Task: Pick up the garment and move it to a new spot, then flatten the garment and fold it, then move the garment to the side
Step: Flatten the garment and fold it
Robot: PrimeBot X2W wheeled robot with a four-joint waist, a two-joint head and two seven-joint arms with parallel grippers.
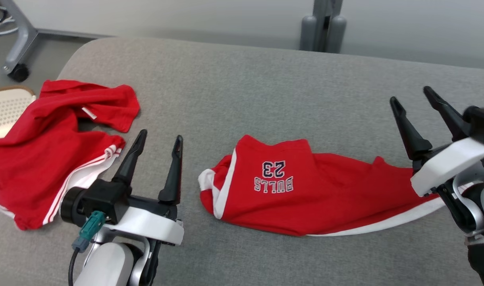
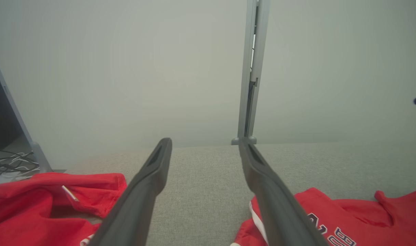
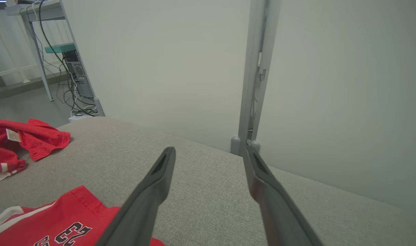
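Left gripper (image 1: 161, 134): near left of the grey padded surface (image 1: 265, 99), fingers spread apart with nothing between them; it sits between the two red pieces, touching neither.
Right gripper (image 1: 409, 93): near right, fingers spread apart and empty, raised over the right end of the Bulls garment (image 1: 289, 190).
Bulls garment: near centre of the surface, lying in a long flattened bundle that runs left to right; white trim at its left end and along its near edge.
Print: the head view gives the whole "BULLS 23", upside down; the right wrist view catches the "23" and a little of the lettering, the left wrist view just a few characters.
Second red garment (image 1: 55, 147): far left, crumpled, with white stripes on its near side; well apart from the Bulls garment.
Label (image 3: 12, 135): a small white tag on the second garment, clearest from the right wrist.
Cream perforated panel (image 1: 5, 107): at the left edge, partly under the second garment.
Grey post (image 1: 323, 28): beyond the far edge of the surface, in front of a pale wall.
Desk with cables (image 3: 71, 68): far left in the right wrist view.
Wheeled stand leg (image 1: 17, 43): far left on the floor.
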